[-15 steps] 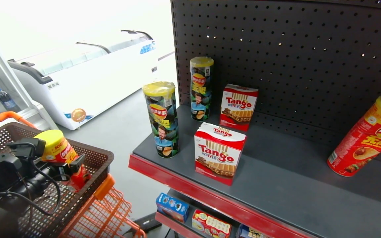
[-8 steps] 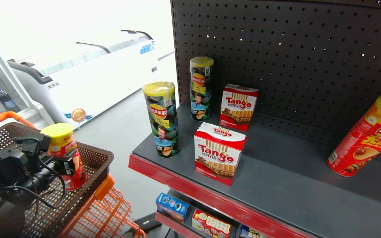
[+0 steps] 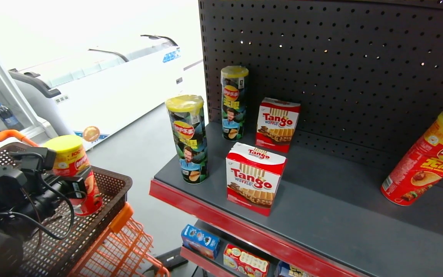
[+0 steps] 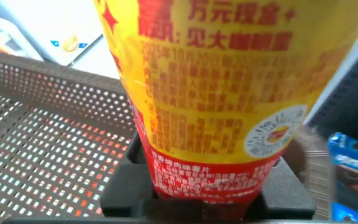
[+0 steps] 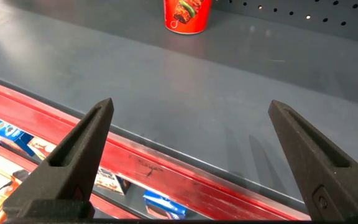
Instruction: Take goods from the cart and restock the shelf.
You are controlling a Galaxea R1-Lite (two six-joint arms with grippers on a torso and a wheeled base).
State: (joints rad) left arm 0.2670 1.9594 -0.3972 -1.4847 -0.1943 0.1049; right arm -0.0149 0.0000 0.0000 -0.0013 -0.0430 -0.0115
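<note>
Black left fingers (image 4: 124, 190): clamped on the middle of the red chip can (image 3: 76, 169), one on each side.
Red chip can: upright, yellow lid up, at lower left of the head frame, over the brown basket (image 3: 117, 181) of the orange cart (image 3: 129, 238).
Right fingers (image 5: 73, 165): spread wide, holding nothing, above the grey shelf (image 5: 185, 93) near its red front lip.
Shelf stock: dark chip cans (image 3: 189, 142) and wafer boxes (image 3: 254, 179) at centre; second red can (image 3: 425, 161) at right edge.

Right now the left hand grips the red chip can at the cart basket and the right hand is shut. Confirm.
One error: the right hand is open, fingers spread wide, as the right wrist view shows. The left hand does grip the red chip can at the cart basket.
</note>
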